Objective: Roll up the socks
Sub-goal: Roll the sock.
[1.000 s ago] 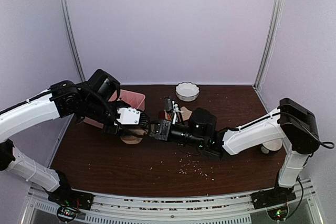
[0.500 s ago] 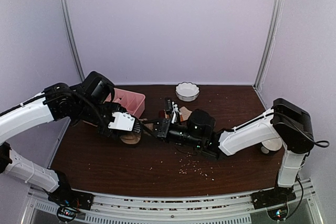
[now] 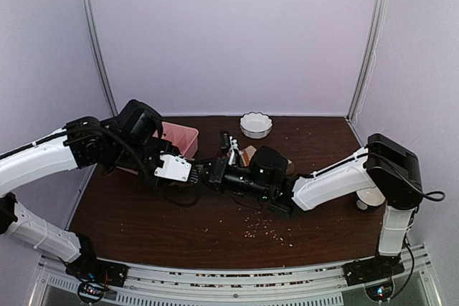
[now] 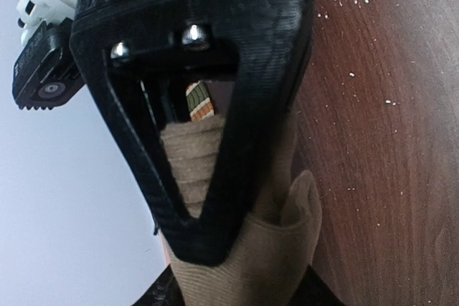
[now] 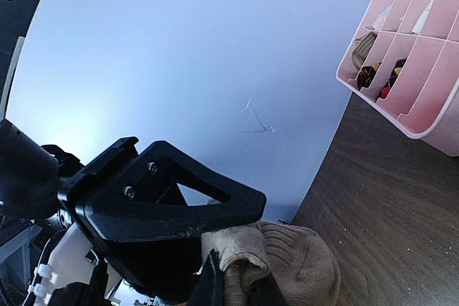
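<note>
Socks [image 4: 237, 263]: two, tan and striped, bundled; right claw [image 5: 228, 283] pinching.

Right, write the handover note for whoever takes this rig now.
Left gripper: fingers around the tan sock, grip unclear.
Right gripper: shut, pinching the tan sock.
The socks: bunched together between both grippers; striped cuff peeks behind the tan one.
Done: gathered; how far rolled is hidden.
To do: finish the roll, let go.

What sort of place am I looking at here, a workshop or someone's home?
Likely a robot test booth, not a home: plain lilac walls on metal posts, two arms bolted to a rail at a dark wooden table.
</note>
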Available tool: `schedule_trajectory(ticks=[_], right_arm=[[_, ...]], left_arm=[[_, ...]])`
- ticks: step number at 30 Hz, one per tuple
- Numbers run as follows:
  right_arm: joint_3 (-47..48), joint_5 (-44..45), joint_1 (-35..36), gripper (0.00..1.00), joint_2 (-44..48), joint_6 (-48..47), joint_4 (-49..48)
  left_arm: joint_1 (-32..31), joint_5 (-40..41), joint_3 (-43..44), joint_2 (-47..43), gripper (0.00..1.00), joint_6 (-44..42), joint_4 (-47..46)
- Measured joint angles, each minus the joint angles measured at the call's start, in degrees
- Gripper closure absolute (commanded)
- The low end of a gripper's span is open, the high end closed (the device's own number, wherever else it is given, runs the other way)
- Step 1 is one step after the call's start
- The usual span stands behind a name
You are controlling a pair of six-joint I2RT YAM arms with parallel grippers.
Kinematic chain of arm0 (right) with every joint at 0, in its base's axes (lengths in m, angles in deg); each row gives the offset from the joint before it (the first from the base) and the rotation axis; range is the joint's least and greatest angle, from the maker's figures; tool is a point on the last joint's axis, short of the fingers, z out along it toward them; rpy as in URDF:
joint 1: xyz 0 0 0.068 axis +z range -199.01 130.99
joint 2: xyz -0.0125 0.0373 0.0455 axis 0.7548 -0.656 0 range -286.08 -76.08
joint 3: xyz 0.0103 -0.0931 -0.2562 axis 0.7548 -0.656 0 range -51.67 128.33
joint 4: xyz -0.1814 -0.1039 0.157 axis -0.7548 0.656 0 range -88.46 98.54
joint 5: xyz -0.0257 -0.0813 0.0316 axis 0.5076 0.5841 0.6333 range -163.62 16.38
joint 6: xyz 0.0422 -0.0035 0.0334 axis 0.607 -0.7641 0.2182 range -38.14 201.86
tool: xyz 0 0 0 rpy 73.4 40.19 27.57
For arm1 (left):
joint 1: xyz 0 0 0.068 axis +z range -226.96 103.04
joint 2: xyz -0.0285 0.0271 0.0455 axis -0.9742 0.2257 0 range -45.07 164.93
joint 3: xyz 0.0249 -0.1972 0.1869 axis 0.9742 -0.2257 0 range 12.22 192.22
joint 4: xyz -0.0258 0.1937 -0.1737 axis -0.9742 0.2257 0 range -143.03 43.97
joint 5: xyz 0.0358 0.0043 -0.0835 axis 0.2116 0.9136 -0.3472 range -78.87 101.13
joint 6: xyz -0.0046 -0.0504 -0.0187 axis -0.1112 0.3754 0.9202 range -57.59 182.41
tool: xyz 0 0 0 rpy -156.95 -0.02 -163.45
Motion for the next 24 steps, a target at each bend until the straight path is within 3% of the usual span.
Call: schedule_trajectory(ticks=[2, 6, 7, 14, 16, 17, 18, 24], right_arm=[[0.61, 0.02, 0.13, 1.00, -0.44, 0.57, -0.11], [0.70, 0.02, 0.13, 1.00, -0.50, 1.36, -0.33], [0.70, 0.04, 0.13, 0.99, -0.50, 1.38, -0.26], [0.70, 0.11, 0.04, 0.67, -0.92, 1.31, 1.09], [0.63, 0.07, 0.07, 0.41, -0.87, 0.61, 1.38], [0.42, 0.07, 0.07, 0.05, -0.76, 0.00, 1.44], [-0.15, 0.07, 0.04, 0.00, -0.42, -0.90, 1.70], [-5.49, 2.51, -0.33, 0.00, 8.52, -14.05, 12.13]], left_arm=[[0.00, 0.50, 0.00, 0.24, 0.60, -0.13, -0.15], [-0.07, 2.03, -0.63, 0.33, 0.97, -0.59, -1.51], [-0.07, 2.69, -1.16, 0.31, 1.00, -0.98, -2.29], [-0.11, 4.57, -2.82, 0.61, 1.00, -0.46, -3.85], [-0.09, 4.07, -2.14, 1.05, 1.00, 1.09, -2.78], [-0.02, 3.32, -1.49, 1.46, 1.00, 2.16, -1.92], [0.20, 2.12, -0.48, 1.95, 1.00, 3.30, -0.87], [2.58, -8.20, 7.10, 3.87, 1.00, 9.55, 6.93]])
